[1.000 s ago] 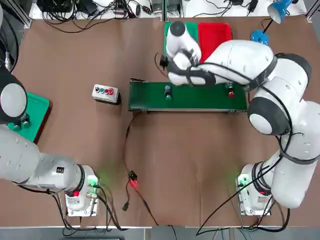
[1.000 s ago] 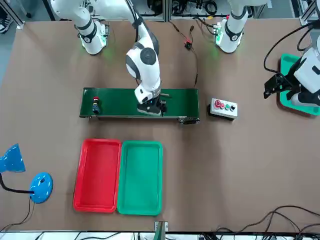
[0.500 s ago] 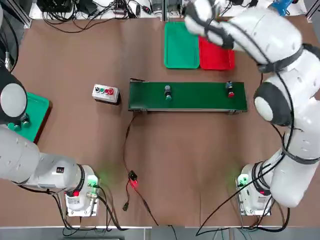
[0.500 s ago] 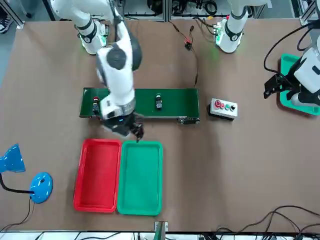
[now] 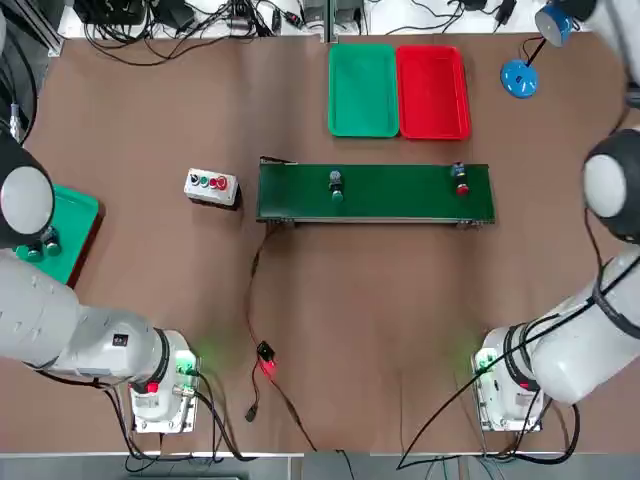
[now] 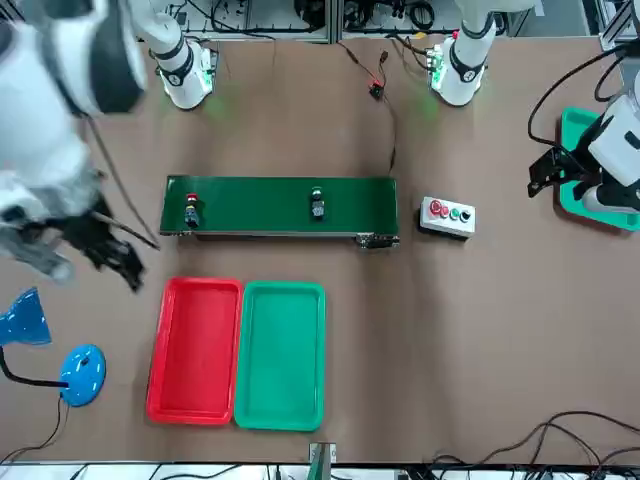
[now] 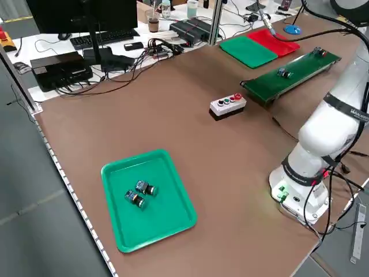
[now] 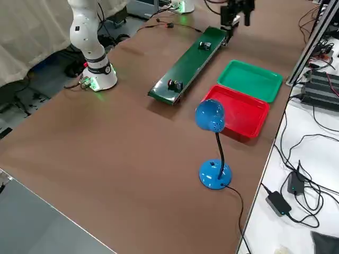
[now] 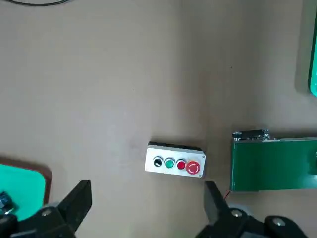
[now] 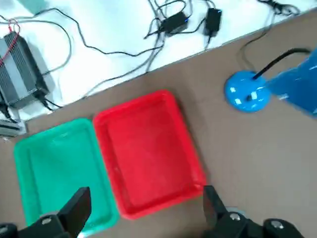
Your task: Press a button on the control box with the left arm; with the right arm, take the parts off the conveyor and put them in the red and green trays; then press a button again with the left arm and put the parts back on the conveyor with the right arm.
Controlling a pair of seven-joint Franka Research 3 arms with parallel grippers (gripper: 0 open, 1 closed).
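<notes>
On the long dark green conveyor belt point(image 5: 375, 192) lie two small push-button parts: the green-capped one point(image 5: 336, 184) near its middle, the red-capped one point(image 5: 460, 180) toward the end. Beyond it, the green plastic tray point(image 5: 363, 89) and red plastic tray point(image 5: 432, 91) touch side by side. The right hand point(image 6: 105, 255) hangs released beside the conveyor's red-part end. The left hand point(image 6: 560, 170) hangs released, well apart from the small grey control box point(image 5: 211, 186) just off the conveyor's other end.
</notes>
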